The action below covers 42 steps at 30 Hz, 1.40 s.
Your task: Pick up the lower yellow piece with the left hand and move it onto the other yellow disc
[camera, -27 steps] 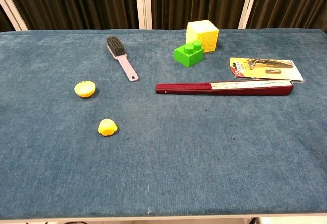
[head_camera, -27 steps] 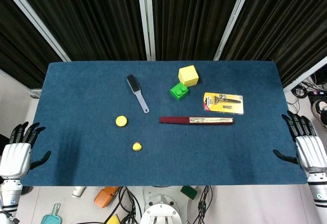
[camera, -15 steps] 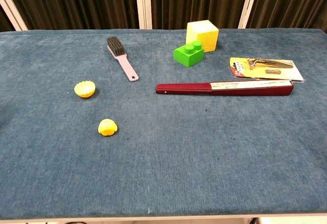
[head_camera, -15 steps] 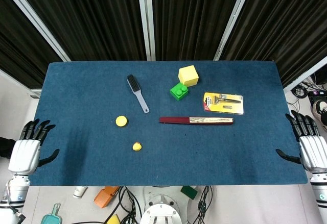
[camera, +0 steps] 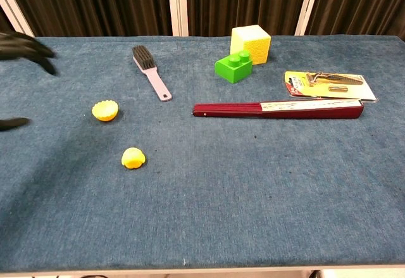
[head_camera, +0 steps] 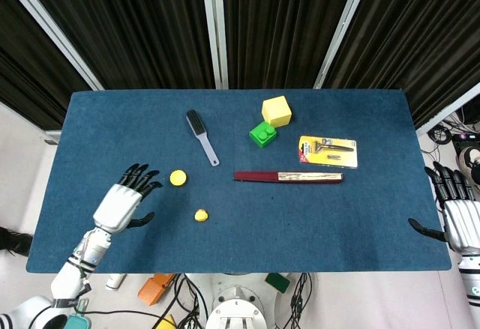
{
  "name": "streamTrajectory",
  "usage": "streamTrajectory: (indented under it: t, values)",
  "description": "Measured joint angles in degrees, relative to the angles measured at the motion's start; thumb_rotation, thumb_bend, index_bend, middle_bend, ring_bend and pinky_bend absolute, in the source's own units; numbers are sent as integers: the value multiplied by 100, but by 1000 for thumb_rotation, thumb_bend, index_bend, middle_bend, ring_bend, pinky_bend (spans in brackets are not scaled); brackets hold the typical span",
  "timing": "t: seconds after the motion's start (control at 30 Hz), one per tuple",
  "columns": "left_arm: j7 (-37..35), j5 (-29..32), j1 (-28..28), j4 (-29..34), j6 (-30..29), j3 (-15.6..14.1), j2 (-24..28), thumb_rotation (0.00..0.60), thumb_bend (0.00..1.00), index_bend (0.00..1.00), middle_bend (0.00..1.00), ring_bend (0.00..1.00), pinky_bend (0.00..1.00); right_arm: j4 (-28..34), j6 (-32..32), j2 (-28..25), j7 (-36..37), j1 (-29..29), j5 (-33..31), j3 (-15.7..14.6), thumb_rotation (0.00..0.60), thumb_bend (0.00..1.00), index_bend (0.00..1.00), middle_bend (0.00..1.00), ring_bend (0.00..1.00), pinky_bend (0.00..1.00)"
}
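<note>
Reaching is the stage this looks to be at, with the grasp itself not yet made. The left hand (head_camera: pixel 124 203) hovers over the blue table (head_camera: pixel 97 119) with its dark fingers (head_camera: pixel 139 175) spread and nothing in them, its fingertips pointing toward the disc (head_camera: pixel 178 177) and near it; in the chest view only the fingers (camera: pixel 22 45) show at the left edge. The lower piece (head_camera: pixel 201 215) lies untouched on the cloth, nearer the front edge than the disc and a little to its right, apart from both the disc and the hand. Everything in the task is therefore left to do: the hand must come across to the piece, close on it, lift it, and carry it the short way back up to set it on the disc. The piece is small and rounded, so I judge it will need a careful pinch and could roll or slip. The right hand (head_camera: pixel 457 216) waits off the table's right edge, fingers apart, holding nothing. The brush (head_camera: pixel 201 136) sits just beyond the disc, clear of the likely path.
</note>
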<state>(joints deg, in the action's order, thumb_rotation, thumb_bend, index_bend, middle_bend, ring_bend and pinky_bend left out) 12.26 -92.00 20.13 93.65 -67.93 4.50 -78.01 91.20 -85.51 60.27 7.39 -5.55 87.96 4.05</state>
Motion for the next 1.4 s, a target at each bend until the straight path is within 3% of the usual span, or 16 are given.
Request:
streamTrajectory:
  t: [0.27,0.47,1.23,1.4]
  values:
    - [304,296,652,-290,737,126,-658,600,252,314,102,1,0,-42,43,26,23,-11,-32,1,600,224,0,0,0,16]
    - [508,427,906,-436,1030,49,-947,600,252,330,91,0,0,-85,25,41,63,18,-46,-10,600,224,0,0,0,16]
    - [869,841,1220,-966,1225,-187,-1561,600,273,394,91,0,0,-17,-15,34,-31,86,-70,-32,600,224,0,0,0,16]
    - [829,862,1242,-1044,1186,-205,-1589,600,316,462,91,0,0,16,-10,33,-69,93,-67,-40,600,224,0,0,0,16]
